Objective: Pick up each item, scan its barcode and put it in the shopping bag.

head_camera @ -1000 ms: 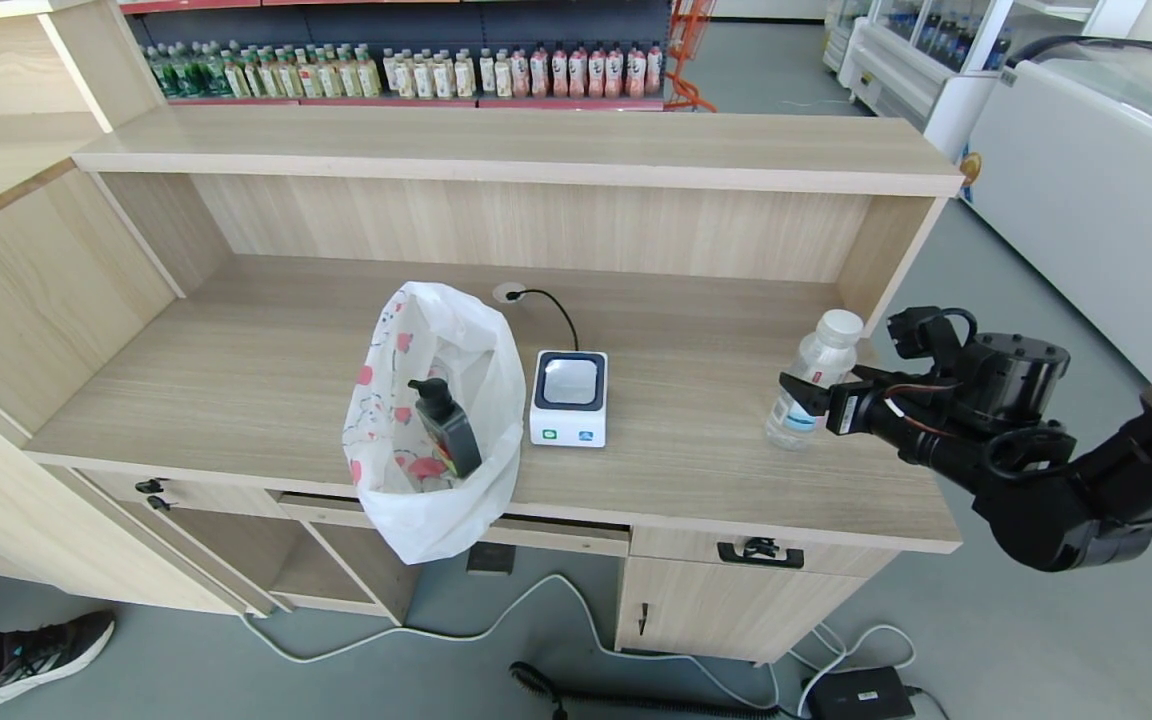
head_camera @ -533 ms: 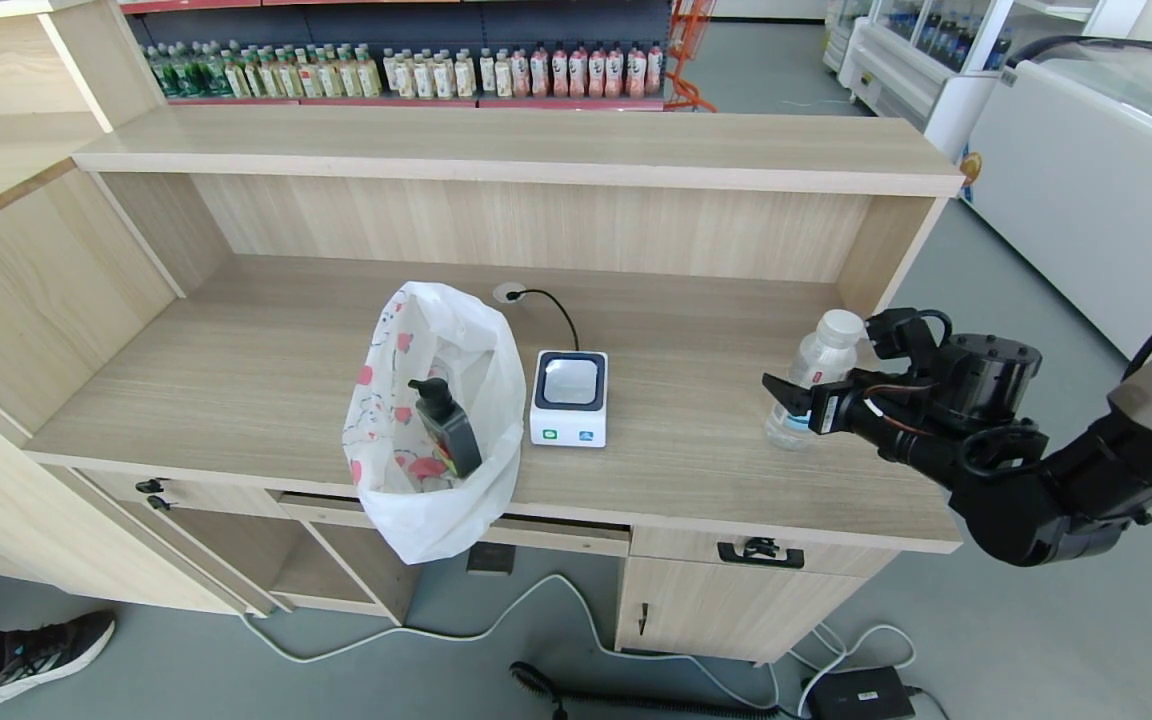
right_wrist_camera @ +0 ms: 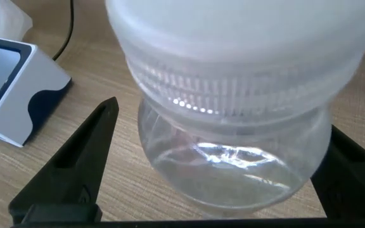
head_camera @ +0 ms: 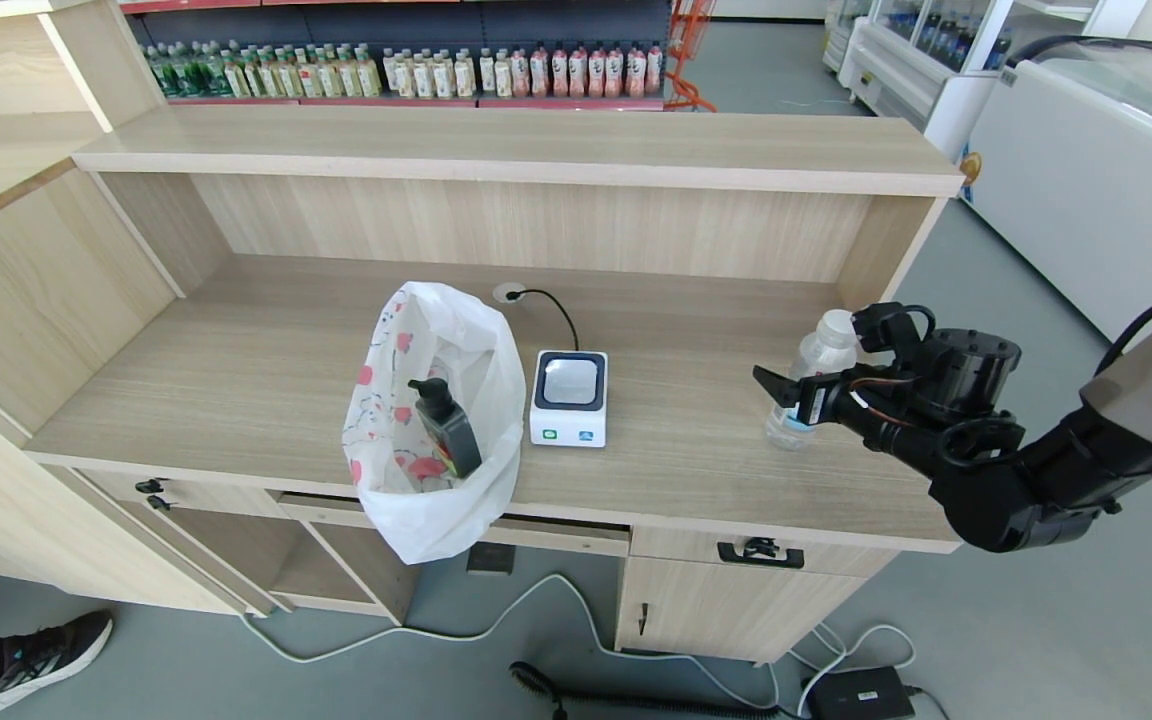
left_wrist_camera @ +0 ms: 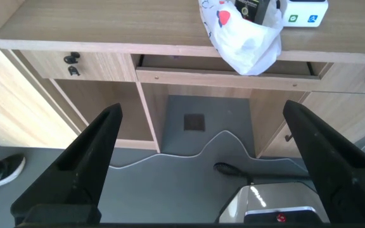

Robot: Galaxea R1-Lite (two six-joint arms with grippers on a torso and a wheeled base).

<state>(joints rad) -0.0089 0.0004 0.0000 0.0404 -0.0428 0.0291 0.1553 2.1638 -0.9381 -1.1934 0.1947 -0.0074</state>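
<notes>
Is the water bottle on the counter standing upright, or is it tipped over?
Upright: the water bottle stands on its base on the counter, with its white cap on top.

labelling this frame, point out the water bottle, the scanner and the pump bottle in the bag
water bottle (head_camera: pixel 822 356), head view, clear shoulder below the cap
scanner (head_camera: pixel 570 383), head view, glass top
pump bottle (head_camera: pixel 458 438), head view, dark body

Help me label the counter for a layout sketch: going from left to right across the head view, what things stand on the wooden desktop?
shopping bag → scanner → water bottle
</notes>
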